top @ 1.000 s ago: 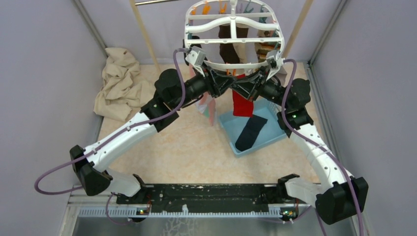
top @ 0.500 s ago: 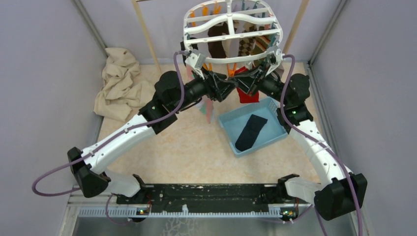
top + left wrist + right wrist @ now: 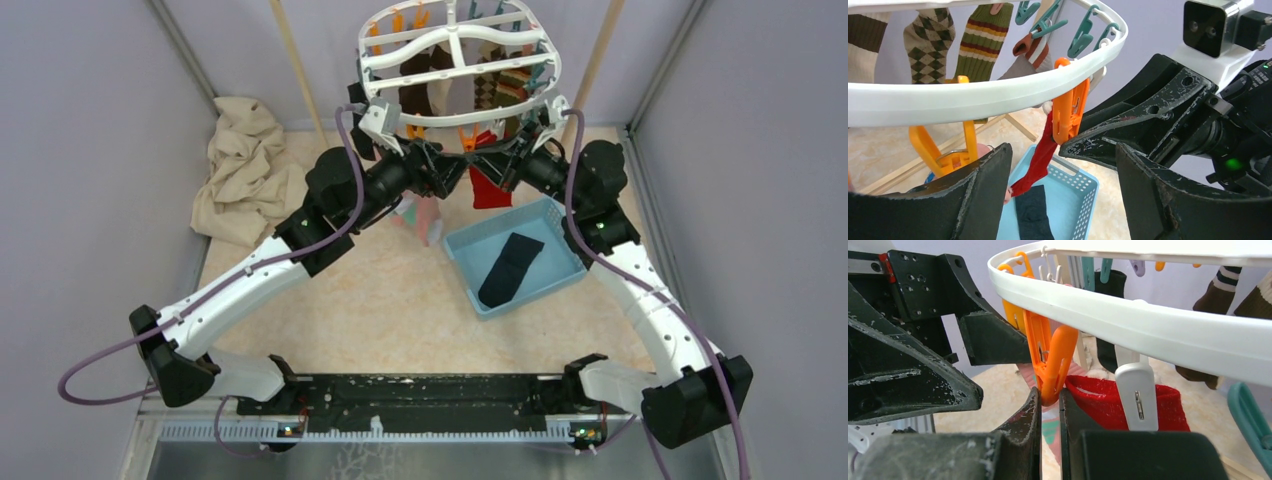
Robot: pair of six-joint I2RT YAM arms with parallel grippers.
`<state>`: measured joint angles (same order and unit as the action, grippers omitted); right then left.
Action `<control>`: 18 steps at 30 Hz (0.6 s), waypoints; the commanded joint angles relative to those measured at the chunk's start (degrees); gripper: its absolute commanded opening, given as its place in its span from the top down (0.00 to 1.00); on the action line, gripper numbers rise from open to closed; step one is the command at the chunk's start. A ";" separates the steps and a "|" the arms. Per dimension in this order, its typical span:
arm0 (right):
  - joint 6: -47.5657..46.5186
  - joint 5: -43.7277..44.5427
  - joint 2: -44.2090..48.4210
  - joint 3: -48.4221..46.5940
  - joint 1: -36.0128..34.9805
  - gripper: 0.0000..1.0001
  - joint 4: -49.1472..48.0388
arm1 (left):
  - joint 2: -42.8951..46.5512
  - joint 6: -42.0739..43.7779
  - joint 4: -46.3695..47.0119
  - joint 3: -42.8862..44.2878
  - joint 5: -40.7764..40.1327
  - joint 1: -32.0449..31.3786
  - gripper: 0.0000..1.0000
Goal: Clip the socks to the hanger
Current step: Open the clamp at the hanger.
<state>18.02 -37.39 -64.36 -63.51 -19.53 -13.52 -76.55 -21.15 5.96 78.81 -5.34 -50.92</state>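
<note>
Left claw (image 3: 1062, 150) has opened off orange peg (image 3: 1068, 115); right claw (image 3: 1050, 395) closed beside red sock (image 3: 1093, 401).

One sock (image 3: 488, 190) hangs from the hanger's (image 3: 948, 100) near rim, above the basket (image 3: 555, 262) holding the other sock (image 3: 510, 268).

No text, label, brand or number can be read in any view. The white toothed strip (image 3: 420, 431) along the near edge of the surface shows only fine tick marks, without legible figures.
</note>
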 commanded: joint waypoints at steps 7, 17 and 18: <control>-11.24 10.00 2.09 -7.51 -5.85 1.00 10.95 | 0.59 -1.32 1.16 0.81 -1.69 -0.24 0.17; -13.17 20.96 1.23 -8.59 -7.82 1.00 13.44 | -0.07 -1.21 1.59 2.07 -1.41 -0.24 0.16; -13.47 21.93 1.02 -8.84 -8.15 1.00 14.84 | -0.28 -1.40 1.60 2.24 -1.60 -0.24 0.16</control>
<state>6.55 -20.88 -64.25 -68.42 -26.13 0.43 -76.58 -22.24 6.00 78.83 -6.46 -50.92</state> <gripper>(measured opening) 0.081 0.841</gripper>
